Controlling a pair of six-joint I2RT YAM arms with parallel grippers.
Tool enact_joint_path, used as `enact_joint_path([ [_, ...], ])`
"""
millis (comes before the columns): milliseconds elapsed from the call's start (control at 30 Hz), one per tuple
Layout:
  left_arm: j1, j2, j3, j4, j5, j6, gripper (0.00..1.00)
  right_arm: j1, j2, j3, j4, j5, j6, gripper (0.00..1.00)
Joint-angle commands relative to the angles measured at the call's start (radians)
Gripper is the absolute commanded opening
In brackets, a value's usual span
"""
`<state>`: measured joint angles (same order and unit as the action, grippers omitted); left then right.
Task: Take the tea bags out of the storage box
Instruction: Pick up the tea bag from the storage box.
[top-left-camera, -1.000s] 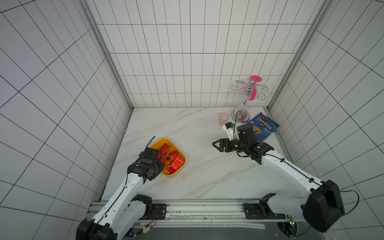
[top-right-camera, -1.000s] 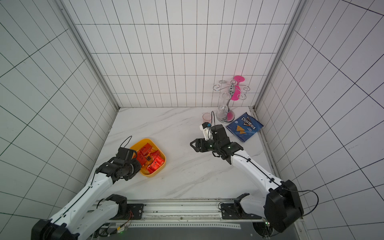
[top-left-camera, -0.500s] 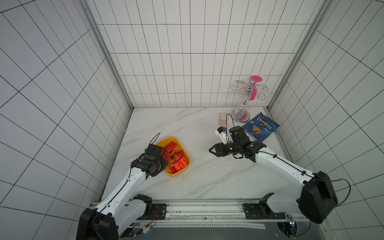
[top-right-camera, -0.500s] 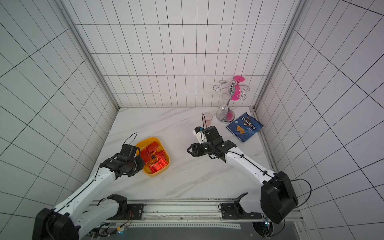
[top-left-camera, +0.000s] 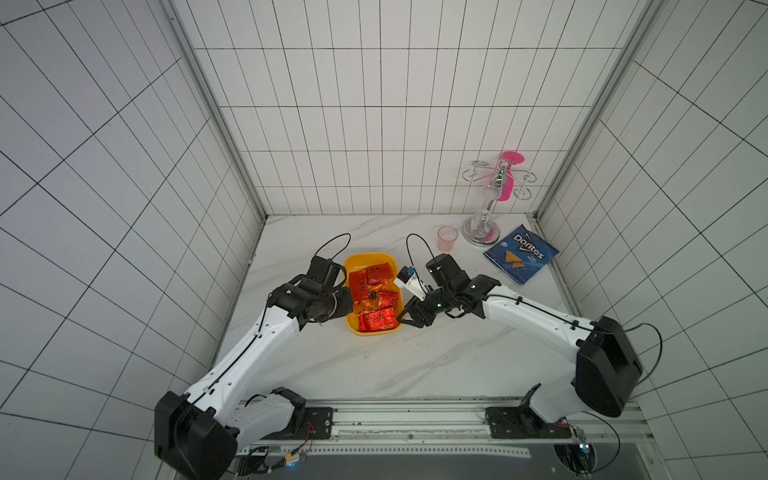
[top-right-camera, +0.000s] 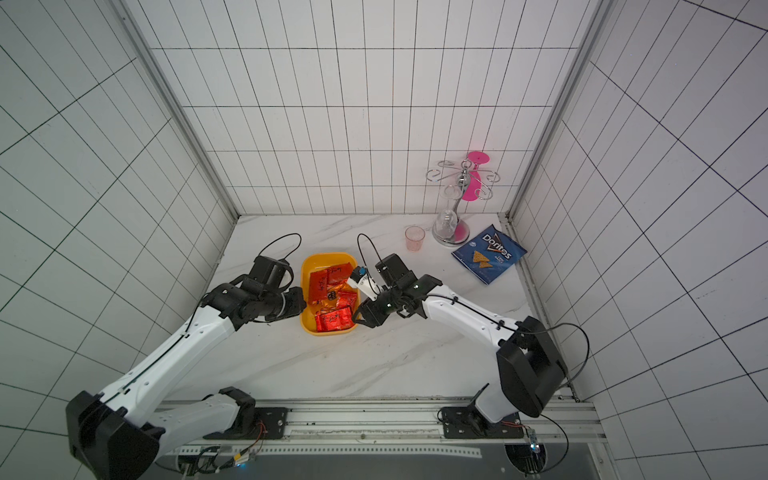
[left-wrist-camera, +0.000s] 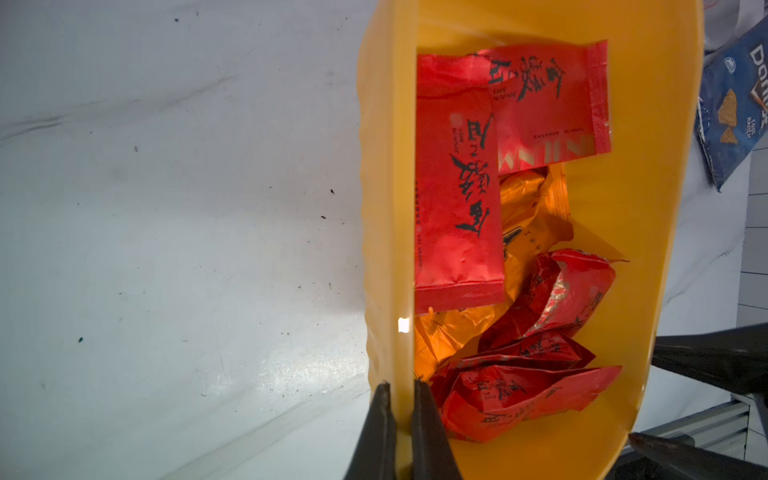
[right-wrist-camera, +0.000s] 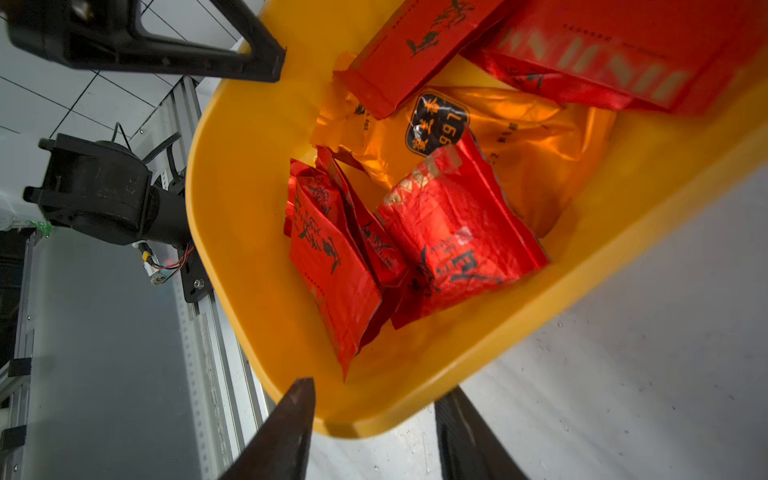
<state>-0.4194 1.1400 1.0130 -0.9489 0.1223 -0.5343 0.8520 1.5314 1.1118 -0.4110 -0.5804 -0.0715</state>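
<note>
Six tea bags (top-left-camera: 376, 320) are all lying inside the yellow box (top-left-camera: 365, 259), with none out yet. At the box's near end, the left gripper (left-wrist-camera: 401, 386) is pinching the side wall tight between its fingers, probably to steady it. The right gripper (right-wrist-camera: 374, 399) is hovering with its jaws spread on either side of the near corner rim; whether a finger is touching the plastic is hard to tell.

Just past those jaws, three crumpled red sachets (right-wrist-camera: 332, 270) are leaning on each other, puffy and partly on edge. They are looking light, thin and slick, more likely to crinkle and slip than to break. A raised edge or a sealed seam is offering the best bite.

Farther in, the orange sachet (right-wrist-camera: 519, 137) is sitting half buried under the red ones. At the far end, two flatter red sachets (left-wrist-camera: 457, 199) are overlapping and hugging the floor, so they are looking harder to get under. Beyond the box, the pink cup (top-left-camera: 447, 237) and the blue chip bag (top-left-camera: 519, 257) are resting well apart from it.
</note>
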Motion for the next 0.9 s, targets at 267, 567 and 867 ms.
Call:
enact_joint_path([
  [267, -0.001, 0.089, 0.025, -0.035, -0.05, 0.118, 0.0, 0.044, 0.089, 0.161, -0.097, 0.186, -0.109, 0.54],
  [567, 0.051, 0.137, 0.024, -0.045, -0.029, 0.119, 0.0, 0.044, 0.104, 0.142, -0.078, 0.226, -0.106, 0.65],
  [867, 0.044, 0.151, 0.021, -0.044, -0.03, 0.119, 0.0, 0.113, 0.242, 0.275, -0.129, 0.082, -0.119, 0.57],
])
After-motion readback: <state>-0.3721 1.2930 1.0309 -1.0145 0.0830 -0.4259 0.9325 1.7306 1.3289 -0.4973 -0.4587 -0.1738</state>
